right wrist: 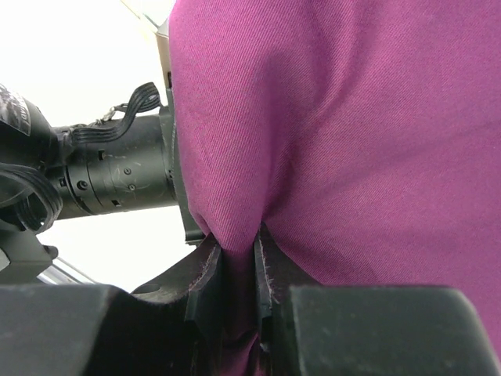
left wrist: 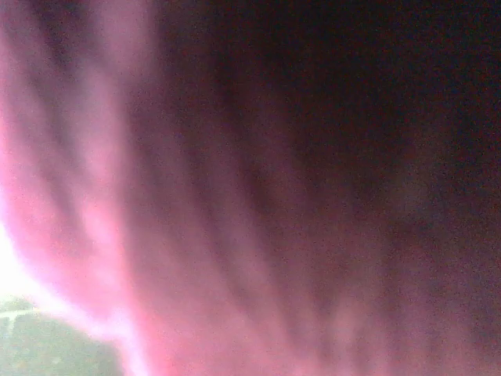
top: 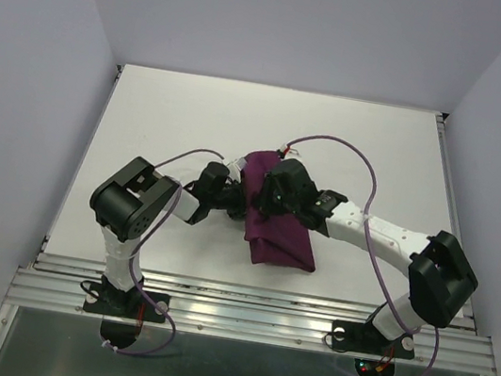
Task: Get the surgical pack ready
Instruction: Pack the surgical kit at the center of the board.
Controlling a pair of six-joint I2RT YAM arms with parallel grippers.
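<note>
The surgical pack's plum-purple cloth (top: pixel 282 241) lies bunched and folded in the middle of the table. The other items of the pack are out of view. My right gripper (top: pixel 261 196) sits over the cloth's upper right part. In the right wrist view that gripper (right wrist: pixel 237 244) is shut on a raised fold of the cloth (right wrist: pixel 352 117). My left gripper (top: pixel 235 197) reaches against the cloth's left edge, and its tips are hidden by fabric. Blurred purple cloth (left wrist: pixel 274 196) fills the left wrist view, so no fingers show there.
The white table (top: pixel 194 122) stretches behind and to both sides of the cloth. Grey walls close it in at the back and sides. A metal rail (top: pixel 250 314) runs along the near edge by the arm bases. The left arm's black wrist (right wrist: pixel 109 172) lies close beside the right gripper.
</note>
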